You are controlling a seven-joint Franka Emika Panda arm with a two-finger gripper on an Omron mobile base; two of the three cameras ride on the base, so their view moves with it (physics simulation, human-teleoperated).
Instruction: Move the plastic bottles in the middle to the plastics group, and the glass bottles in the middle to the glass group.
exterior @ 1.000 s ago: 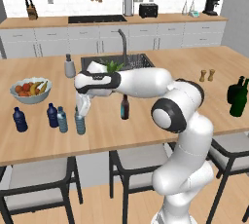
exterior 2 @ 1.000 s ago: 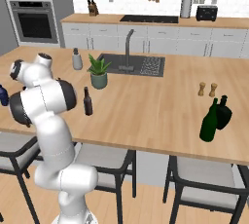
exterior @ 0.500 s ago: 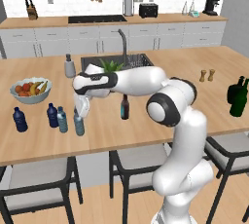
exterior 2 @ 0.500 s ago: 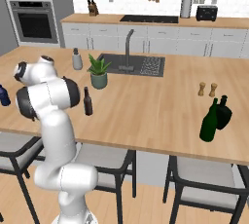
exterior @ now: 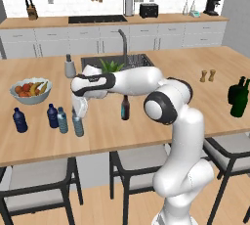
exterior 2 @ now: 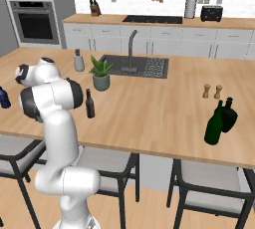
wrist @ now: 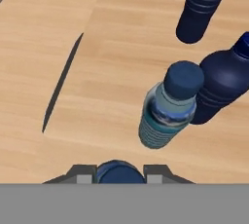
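At the left edge of the left base view, on the wooden island, a dark navy bottle stands alone. To the right of it stands a second navy bottle, and just beside that one a pale blue plastic bottle is upright on the wood, so it seems already placed with the plastics group. A little more to the right, in the lower left part of the frame, the gripper points down over the other pale blue bottle. Its fingers are closed on the cap; in the hand view the dark cap sits between the two finger tips at the bottom edge. The grip is from above, probably so that the bottle stays vertical and can be put down close to its neighbours without knocking them. I cannot tell if its base already touches the wood.

Near the middle of the frame the slim brown glass bottle stands by itself, not yet moved. At the far right edge the dark green glass group waits, well apart from it.

My judgement: this second plastic bottle is near its place, and the brown bottle is the remaining work.
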